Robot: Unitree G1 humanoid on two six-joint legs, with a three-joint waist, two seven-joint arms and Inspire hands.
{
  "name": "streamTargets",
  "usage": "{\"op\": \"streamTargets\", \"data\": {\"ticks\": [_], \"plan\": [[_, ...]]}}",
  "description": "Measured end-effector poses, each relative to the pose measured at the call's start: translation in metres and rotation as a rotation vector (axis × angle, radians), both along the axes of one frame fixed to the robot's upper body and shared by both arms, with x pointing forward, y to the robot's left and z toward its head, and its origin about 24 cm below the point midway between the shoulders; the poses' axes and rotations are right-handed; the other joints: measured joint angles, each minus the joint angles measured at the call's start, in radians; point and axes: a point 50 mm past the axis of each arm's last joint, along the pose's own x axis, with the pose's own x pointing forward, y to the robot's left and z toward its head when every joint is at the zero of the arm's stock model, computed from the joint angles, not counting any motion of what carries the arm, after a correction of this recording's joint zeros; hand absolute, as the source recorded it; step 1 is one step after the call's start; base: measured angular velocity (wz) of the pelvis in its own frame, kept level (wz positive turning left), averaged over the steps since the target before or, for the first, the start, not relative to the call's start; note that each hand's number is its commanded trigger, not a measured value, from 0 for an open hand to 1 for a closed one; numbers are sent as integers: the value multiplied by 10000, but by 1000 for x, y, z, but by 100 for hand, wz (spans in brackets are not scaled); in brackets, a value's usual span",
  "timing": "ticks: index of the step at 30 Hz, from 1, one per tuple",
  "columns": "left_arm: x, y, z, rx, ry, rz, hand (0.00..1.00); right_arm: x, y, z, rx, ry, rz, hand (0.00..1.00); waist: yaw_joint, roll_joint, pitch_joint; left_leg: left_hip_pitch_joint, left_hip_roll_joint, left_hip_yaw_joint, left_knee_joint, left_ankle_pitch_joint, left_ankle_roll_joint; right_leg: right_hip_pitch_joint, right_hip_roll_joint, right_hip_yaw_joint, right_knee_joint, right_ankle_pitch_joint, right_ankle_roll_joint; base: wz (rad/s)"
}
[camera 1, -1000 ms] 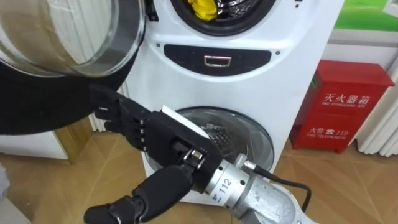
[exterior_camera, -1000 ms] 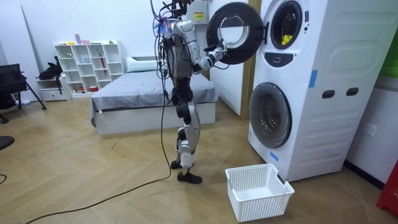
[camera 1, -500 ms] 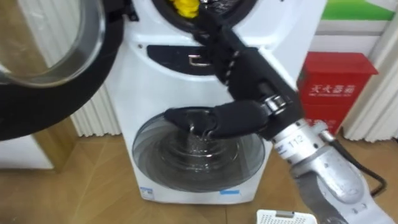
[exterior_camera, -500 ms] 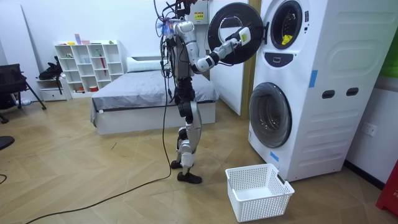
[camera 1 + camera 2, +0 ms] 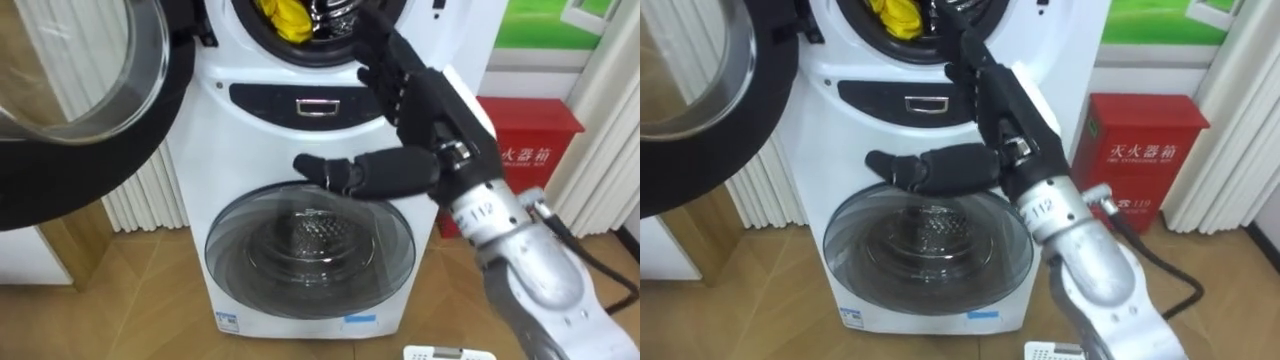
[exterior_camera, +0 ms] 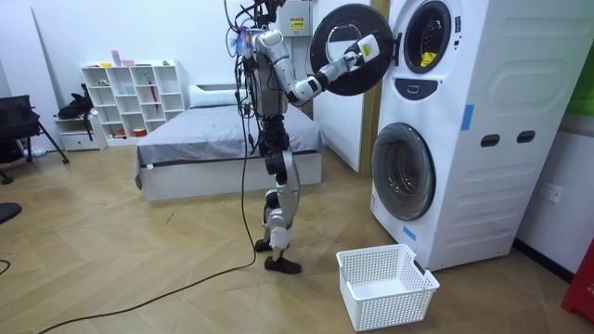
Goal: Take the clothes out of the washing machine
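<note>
Right hand (image 5: pixel 425 105) spread empty below the upper drum (image 5: pixel 335 15)
Yellow garment (image 5: pixel 283 18) at its ten o'clock; outstretched fingers may strike the rim (image 5: pixel 290 55) instead.

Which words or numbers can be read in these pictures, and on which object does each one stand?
"112": on the silver wrist behind the black right hand.
"119": white print on the red metal cabinet, below a row of white characters.
Small blue-and-white stickers low on the white washing machine: too small to read.
</note>
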Motion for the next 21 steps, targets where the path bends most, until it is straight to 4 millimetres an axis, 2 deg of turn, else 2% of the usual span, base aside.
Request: {"op": "streamTargets", "data": {"ticks": [1,4,5,6,8,10,12,13,14,15,16,17,18,19,20,21], "plan": [[2,-1,0,-25,33,-108,0,1,1,3,-153,-178,-99,0,-4,-24,-4,-31,10,-13,74,-1,1,5,0,2,18,-4,-6,0],[0,0,0,-25,229,-99,0,10,0,2,-508,-139,-352,0,189,-167,72,-185,27,-5,648,-51,7,21,-89,12,235,-117,-67,-5],[1,0,0,-23,216,-101,0,13,-1,1,-556,-1,-417,0,237,-228,122,-389,53,-6,1186,-182,-10,-6,-137,6,426,-266,-85,0],[1,0,0,-32,211,-114,0,14,-1,0,-561,50,-434,0,265,-254,127,-534,86,4,1570,-301,-11,-43,-137,23,570,-376,-86,7],[-2,0,0,-100,308,-106,0,15,-2,-2,-573,144,-475,0,438,-239,136,-1203,341,21,3253,-730,-94,-147,-79,30,1095,-707,-199,-4],[-3,0,0,-100,423,-84,0,19,-4,-7,-566,371,-705,0,541,-258,123,-1734,502,-22,4412,-787,-102,-49,-20,48,1228,-845,-286,-1],[-5,0,-1,-99,521,-54,0,24,-9,-15,-649,647,-1120,0,526,-252,125,-2346,634,-29,4743,-805,-139,44,74,45,1228,-975,-283,14],[-6,0,-1,-94,560,-29,0,27,-11,-20,-704,877,-1331,0,584,-261,127,-2888,655,-14,4691,-800,-135,86,62,40,1237,-1045,-285,-4],[-6,0,-1,-93,615,-30,0,29,-13,-26,-775,1129,-1481,0,635,-261,141,-3300,637,5,4219,-733,-146,215,31,34,1192,-1075,-252,-11],[-7,0,-1,-94,646,-33,0,30,-14,-28,-800,1244,-1540,0,707,-237,141,-3467,631,13,3849,-603,-207,253,21,38,1176,-1094,-244,-21],[-6,0,0,-87,620,-44,0,31,-15,-29,-810,1290,-1653,0,792,-188,134,-3734,642,-8,3022,-56,-215,321,20,46,1158,-1164,-227,-17],[-6,3,0,-34,619,-61,0,31,-15,-28,-779,1277,-1707,0,792,-230,100,-3890,585,-22,2476,729,-170,400,-14,65,1142,-1266,-153,-10],[-5,4,1,-8,595,-112,0,31,-15,-28,-752,1254,-1757,0,767,-288,63,-3888,517,-23,2190,1078,-144,421,-53,65,1144,-1326,-109,7],[-2,6,2,12,488,-300,0,31,-16,-27,-700,1200,-1902,0,758,-413,-20,-3784,371,-21,1737,1664,-87,488,-136,83,1095,-1406,-19,10],[0,6,2,-12,380,-331,0,31,-17,-27,-720,1163,-2049,0,757,-542,-37,-3629,214,26,1482,1976,22,539,-268,162,1058,-1450,62,0],[2,5,2,-51,320,-317,0,31,-17,-27,-748,1162,-2070,0,782,-578,-58,-3516,158,104,1455,1964,51,569,-339,196,1026,-1446,91,-7]]}}
